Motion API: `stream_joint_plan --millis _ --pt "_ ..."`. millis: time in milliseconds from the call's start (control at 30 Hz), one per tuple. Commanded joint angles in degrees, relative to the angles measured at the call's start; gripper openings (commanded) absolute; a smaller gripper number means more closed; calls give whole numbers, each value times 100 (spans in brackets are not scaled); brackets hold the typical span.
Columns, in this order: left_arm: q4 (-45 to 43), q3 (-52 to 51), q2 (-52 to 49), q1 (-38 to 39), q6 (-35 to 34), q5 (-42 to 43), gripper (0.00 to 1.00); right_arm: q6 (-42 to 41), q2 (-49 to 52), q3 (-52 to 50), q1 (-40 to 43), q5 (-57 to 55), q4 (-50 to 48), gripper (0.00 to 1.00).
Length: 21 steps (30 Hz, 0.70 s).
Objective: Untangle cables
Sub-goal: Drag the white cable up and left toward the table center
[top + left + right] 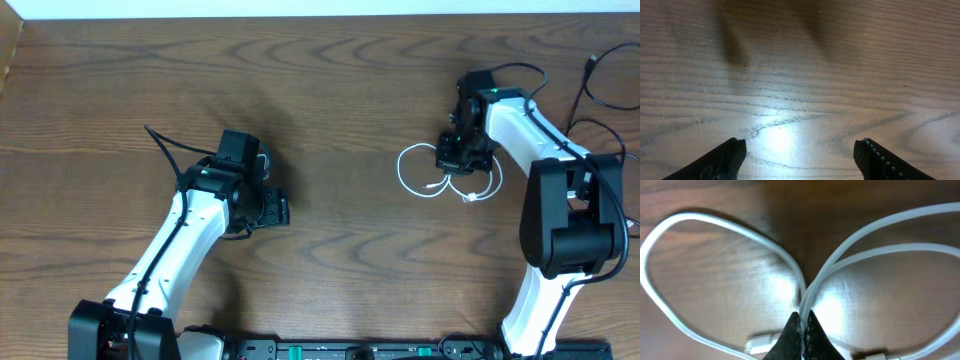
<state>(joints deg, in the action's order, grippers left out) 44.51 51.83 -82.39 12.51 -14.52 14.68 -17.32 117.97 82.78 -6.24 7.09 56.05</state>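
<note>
A white cable (417, 171) lies in two loose loops on the wooden table at the right. My right gripper (456, 156) is shut on it where the loops cross. In the right wrist view the closed fingertips (804, 316) pinch the white strands (850, 255), with a loop spreading to each side and two white plug ends (760, 342) near the bottom. A thin black cable (598, 92) with a small plug lies at the far right edge. My left gripper (276, 210) is open and empty over bare wood (800, 147), far from the cables.
The wooden table (340, 90) runs to a pale wall edge at the back. The arm bases and a black rail (350, 350) sit along the front edge. A thicker black arm cable (165, 145) arcs beside my left arm.
</note>
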Motion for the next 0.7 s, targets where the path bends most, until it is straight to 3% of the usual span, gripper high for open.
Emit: stream_joint_plan --millis 0,267,467,667 --pt "-2 -39 4 17 92 -35 75 151 -378 629 -9 83 321 1" --pt "-4 -39 4 17 94 -37 75 361 -1150 1399 -9 1239 728 1" --pt "-4 -39 4 17 94 -37 74 1051 -1777 1401 -9 3265 -85 1" --pt "-4 -39 4 17 94 -37 74 1099 -2424 1401 -9 3298 -911 1"
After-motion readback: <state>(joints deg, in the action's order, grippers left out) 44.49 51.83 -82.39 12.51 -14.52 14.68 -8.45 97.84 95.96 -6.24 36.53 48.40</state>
